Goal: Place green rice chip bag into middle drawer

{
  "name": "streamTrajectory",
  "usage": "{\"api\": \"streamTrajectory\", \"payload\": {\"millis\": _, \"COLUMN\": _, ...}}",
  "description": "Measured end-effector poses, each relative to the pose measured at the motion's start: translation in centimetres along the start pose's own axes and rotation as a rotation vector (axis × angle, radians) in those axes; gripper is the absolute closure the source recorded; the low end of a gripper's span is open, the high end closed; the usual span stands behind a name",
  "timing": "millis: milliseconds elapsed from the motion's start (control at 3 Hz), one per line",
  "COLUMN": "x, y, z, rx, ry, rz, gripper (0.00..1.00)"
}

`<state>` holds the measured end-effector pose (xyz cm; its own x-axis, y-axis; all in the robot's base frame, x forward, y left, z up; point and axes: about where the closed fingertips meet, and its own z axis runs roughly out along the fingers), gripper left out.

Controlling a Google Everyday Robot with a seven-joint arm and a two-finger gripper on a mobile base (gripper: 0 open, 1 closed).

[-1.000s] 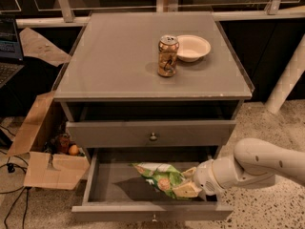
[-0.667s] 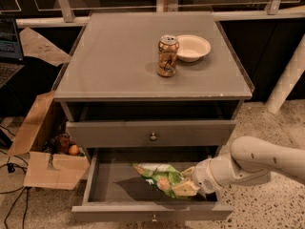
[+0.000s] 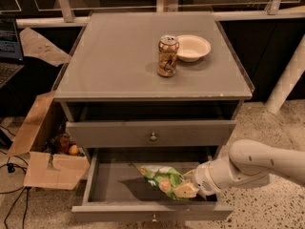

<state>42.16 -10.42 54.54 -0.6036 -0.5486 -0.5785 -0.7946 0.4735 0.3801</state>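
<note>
Bag inside the open middle drawer, gripper at its right end.

Nearest to me, the middle drawer (image 3: 114, 187) stands pulled out, and the green rice chip bag (image 3: 161, 178) lies inside it, right of centre, crinkled, running from the middle of the drawer down toward the front right. My gripper (image 3: 192, 188) comes in from the right over the drawer's side and meets the bag's right end; I cannot tell from here whether it grips the bag or not. Left of the drawer, on the floor, sits an open cardboard box (image 3: 43, 171) with an orange fruit (image 3: 73, 150) in it. Above the open drawer, the upper drawer (image 3: 114, 133) is shut. Further back, on the cabinet top (image 3: 114, 56), a drink can (image 3: 167, 56) stands upright just beside a white bowl (image 3: 192, 47).
</note>
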Motion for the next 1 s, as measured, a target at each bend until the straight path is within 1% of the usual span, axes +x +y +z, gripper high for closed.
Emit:
{"api": "streamTrajectory", "payload": {"millis": 333, "x": 0.0, "y": 0.0, "z": 0.0, "rx": 0.000, "ry": 0.000, "rz": 0.000, "gripper": 1.00}}
{"api": "streamTrajectory", "payload": {"millis": 667, "x": 0.5, "y": -1.9, "z": 1.2, "rx": 0.015, "ry": -0.016, "rz": 0.044, "gripper": 1.00}}
{"api": "streamTrajectory", "payload": {"millis": 1000, "x": 0.7, "y": -5.8, "z": 3.3, "rx": 0.012, "ry": -0.022, "rz": 0.085, "gripper": 1.00}}
